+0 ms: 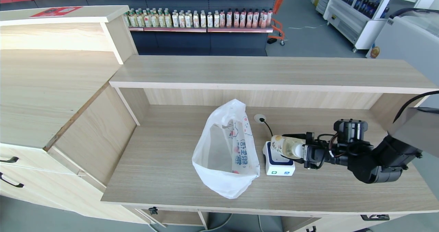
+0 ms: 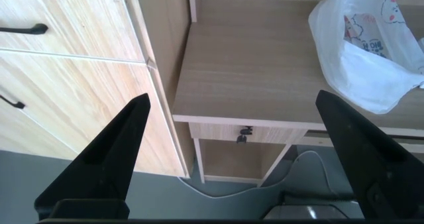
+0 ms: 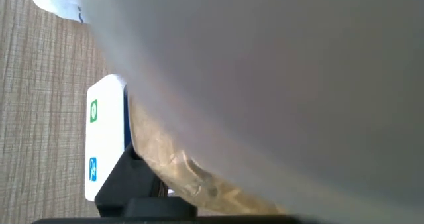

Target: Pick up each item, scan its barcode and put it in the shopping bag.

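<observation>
A pale drink bottle lies sideways in my right gripper, which is shut on it and holds it just above the white and blue barcode scanner on the counter. In the right wrist view the bottle looms close, with the scanner beneath it. The white plastic shopping bag stands open just left of the scanner, apparently empty. My left gripper hangs open off the counter's front left corner, with the bag farther off.
The wooden counter has a raised back shelf and side walls. A cable port with the scanner's cord sits behind the scanner. Drawers stand to the left. Store shelves with bottles and fridges lie beyond.
</observation>
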Motion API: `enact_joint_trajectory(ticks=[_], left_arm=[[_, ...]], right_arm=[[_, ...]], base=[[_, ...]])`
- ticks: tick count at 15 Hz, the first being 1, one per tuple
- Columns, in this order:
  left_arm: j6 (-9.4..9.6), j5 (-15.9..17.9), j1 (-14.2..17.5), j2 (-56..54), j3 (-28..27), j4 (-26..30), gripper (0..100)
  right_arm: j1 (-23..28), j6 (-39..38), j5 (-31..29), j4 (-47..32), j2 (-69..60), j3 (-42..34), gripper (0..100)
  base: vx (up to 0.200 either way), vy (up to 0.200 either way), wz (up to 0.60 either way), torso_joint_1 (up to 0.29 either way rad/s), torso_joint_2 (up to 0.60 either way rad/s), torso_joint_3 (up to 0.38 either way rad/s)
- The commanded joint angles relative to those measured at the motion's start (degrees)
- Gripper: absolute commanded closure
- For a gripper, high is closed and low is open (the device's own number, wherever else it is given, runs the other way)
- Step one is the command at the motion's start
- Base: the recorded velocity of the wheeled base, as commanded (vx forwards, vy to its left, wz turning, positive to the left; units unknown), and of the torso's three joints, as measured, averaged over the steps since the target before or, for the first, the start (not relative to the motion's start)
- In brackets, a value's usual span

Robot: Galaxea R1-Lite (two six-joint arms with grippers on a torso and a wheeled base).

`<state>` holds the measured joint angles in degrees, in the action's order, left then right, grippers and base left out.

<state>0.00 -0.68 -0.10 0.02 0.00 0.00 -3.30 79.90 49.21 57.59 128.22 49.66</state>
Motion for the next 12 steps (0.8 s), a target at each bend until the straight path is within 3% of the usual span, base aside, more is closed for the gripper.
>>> enact_joint_trajectory(ticks=[1, 8, 10, 12], left_arm=[[0.00, -0.02, 0.01, -0.02, 0.00, 0.00, 0], [0.00, -0.02, 0.01, -0.02, 0.00, 0.00, 0], [0.00, -0.02, 0.01, -0.02, 0.00, 0.00, 0], [0.00, -0.02, 0.01, -0.02, 0.00, 0.00, 0]], right_arm=[[0.05, 0.08, 0.01, 0.07, 0.89, -0.01, 100], [-0.04, -1.15, 0.09, 0.07, -0.52, 0.52, 100], [0.05, -9.23, 1.06, -0.28, -6.40, -0.53, 100], [0.14, -22.42, 1.15, -0.28, -14.75, -2.03, 100]], base=[[0.000, 0.000, 0.00, 0.000, 0.00, 0.000], [0.000, 0.000, 0.00, 0.000, 0.00, 0.000], [0.000, 0.000, 0.00, 0.000, 0.00, 0.000], [0.000, 0.000, 0.00, 0.000, 0.00, 0.000]])
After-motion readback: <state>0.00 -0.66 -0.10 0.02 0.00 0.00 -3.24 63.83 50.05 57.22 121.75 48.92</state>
